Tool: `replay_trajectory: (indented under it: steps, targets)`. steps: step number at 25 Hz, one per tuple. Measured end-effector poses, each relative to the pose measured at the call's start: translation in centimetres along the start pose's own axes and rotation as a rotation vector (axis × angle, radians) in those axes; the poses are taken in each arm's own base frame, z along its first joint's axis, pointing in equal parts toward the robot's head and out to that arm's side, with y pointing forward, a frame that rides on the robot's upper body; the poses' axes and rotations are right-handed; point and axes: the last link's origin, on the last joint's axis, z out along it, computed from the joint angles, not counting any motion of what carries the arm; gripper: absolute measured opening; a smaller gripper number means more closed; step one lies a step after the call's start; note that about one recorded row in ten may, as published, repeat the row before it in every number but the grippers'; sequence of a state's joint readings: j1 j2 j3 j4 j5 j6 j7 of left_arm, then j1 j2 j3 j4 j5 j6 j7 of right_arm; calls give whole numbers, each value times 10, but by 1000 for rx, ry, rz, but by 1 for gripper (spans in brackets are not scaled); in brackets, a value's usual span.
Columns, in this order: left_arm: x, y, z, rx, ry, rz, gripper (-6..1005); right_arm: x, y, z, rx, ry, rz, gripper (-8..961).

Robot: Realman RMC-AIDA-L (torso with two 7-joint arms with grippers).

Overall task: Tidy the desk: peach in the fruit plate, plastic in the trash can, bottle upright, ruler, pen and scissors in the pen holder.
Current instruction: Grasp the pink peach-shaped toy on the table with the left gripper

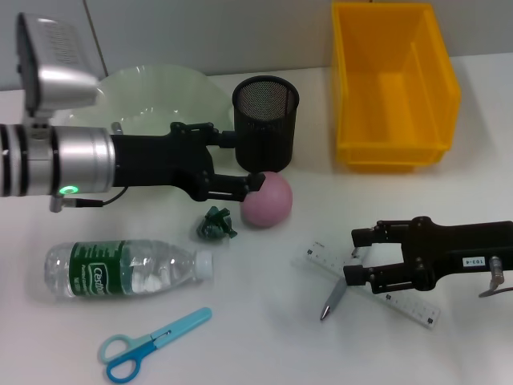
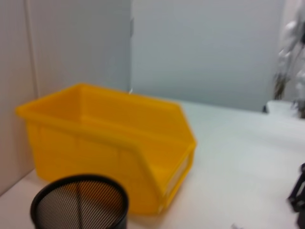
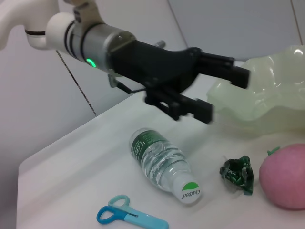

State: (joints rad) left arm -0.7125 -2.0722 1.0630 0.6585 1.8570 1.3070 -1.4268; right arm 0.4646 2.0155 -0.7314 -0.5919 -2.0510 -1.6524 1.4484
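Landmark: black mesh pen holder [image 1: 265, 122], standing upright at the back of the white desk [image 1: 264, 321], nothing visible inside it in the left wrist view. To its left, touching or just beside it, the pale green fruit plate [image 1: 164, 96]; what shows of its bowl holds nothing. To the holder's right, well apart, the yellow bin [image 1: 394, 84] (the trash can here), its visible interior bare. Just in front of the holder lies the pink peach [image 1: 268, 199] on the desk. Left gripper [image 1: 244, 160] hovers at the holder's front-left, fingers spread and grasping nothing, one finger at the holder's wall, the other just beside the peach. Crumpled green plastic [image 1: 216, 224] sits front-left of the holder, near the peach. Farther front-left, the water bottle [image 1: 127, 269] lies on its side, cap toward the peach side. Blue scissors [image 1: 152, 344] lie well in front of the holder, beyond the bottle. Front-right of the holder, the clear ruler [image 1: 373, 284] and a grey pen [image 1: 333, 299] lie crossed; the right gripper [image 1: 359, 255] is over them, jaws parted, gripping nothing.
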Motion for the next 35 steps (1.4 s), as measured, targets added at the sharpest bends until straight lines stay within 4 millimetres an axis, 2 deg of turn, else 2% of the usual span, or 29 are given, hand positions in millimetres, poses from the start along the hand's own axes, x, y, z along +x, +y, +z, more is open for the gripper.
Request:
replay_trajectory:
  steps: [5,8,10,11,13,35]
  targets:
    - [-2,0,16,14,-54,19,811,1,0,0,2,0,1,807]
    - [-5,2,33,29,-95,46,809,0,-1,-1,4,1,1,807]
    - [-5,2,33,29,-95,46,808,0,-1,-1,4,1,2,807]
    - [-7,4,42,38,-128,72,807,0,-1,-1,5,1,2,807]
    - [-10,6,49,46,-151,88,806,0,-1,-1,5,1,3,806]
    - [-25,4,62,109,-239,124,794,-1,-2,0,13,2,5,808]
